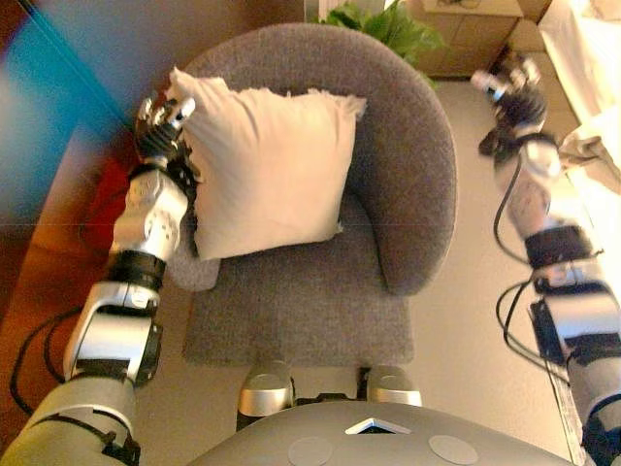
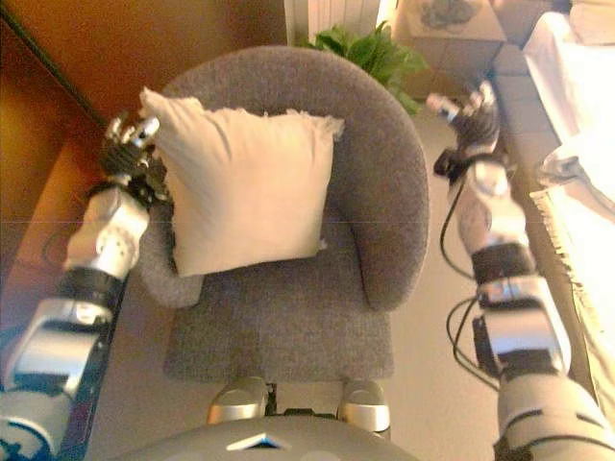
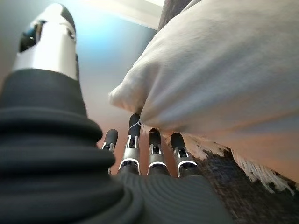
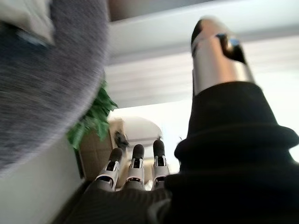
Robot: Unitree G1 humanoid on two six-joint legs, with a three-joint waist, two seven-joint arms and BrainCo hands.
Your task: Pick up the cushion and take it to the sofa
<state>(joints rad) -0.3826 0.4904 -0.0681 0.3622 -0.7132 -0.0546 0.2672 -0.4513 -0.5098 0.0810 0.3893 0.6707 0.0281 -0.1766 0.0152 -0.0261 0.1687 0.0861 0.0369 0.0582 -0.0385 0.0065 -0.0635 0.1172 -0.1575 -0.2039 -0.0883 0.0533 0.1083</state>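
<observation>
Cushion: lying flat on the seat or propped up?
Propped up. The cushion stands tilted against the grey armchair backrest, its lower edge on the seat. The left hand is at its upper corner.

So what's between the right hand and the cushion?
In the left eye view, the grey armchair's curved backrest stands between the right hand and the cushion.
</observation>
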